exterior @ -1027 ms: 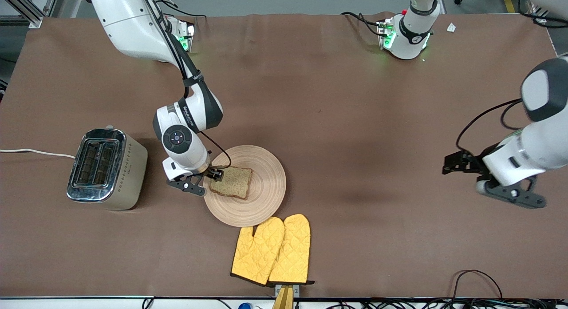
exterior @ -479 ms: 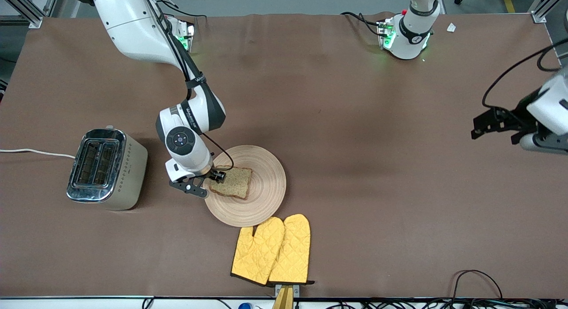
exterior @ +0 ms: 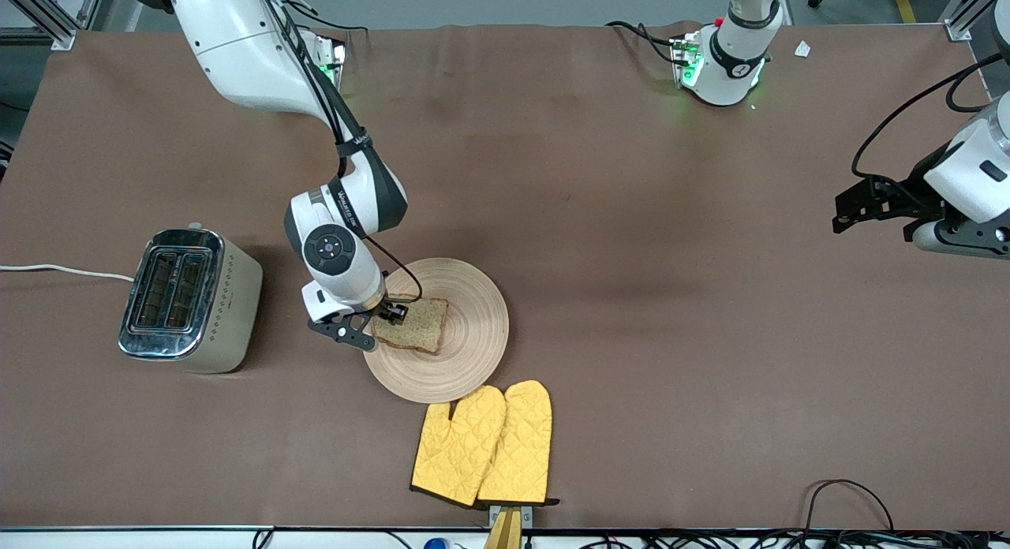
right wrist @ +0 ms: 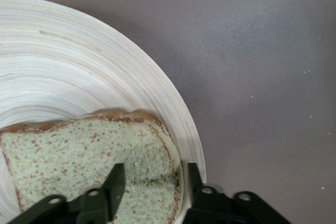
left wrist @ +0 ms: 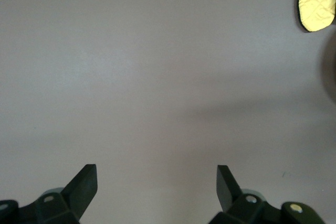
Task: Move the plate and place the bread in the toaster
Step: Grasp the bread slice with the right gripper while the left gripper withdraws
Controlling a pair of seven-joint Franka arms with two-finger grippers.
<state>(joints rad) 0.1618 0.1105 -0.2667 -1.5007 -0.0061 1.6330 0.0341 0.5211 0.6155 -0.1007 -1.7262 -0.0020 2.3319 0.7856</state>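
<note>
The bread (exterior: 414, 324) lies flat on the round wooden plate (exterior: 473, 328), on the side toward the toaster (exterior: 185, 296). My right gripper (exterior: 384, 322) is down at the bread's edge, open but narrowed. In the right wrist view, my right gripper (right wrist: 155, 174) straddles a corner of the bread (right wrist: 79, 150). One finger presses on top of the creased slice. The other stands just outside the crust over the plate (right wrist: 63, 66) rim. My left gripper (exterior: 856, 206) hangs open in the air over the left arm's end of the table. In the left wrist view my left gripper (left wrist: 157, 174) holds nothing.
A pair of yellow oven mitts (exterior: 483, 442) lies just nearer the front camera than the plate, touching its rim; one mitt (left wrist: 315, 1) shows in the left wrist view. The toaster's white cord (exterior: 63, 271) runs off the right arm's end of the table.
The right gripper's jaws have narrowed around the bread's corner and shifted slightly onto the plate. The left arm has lifted and swung out toward its end of the table.
</note>
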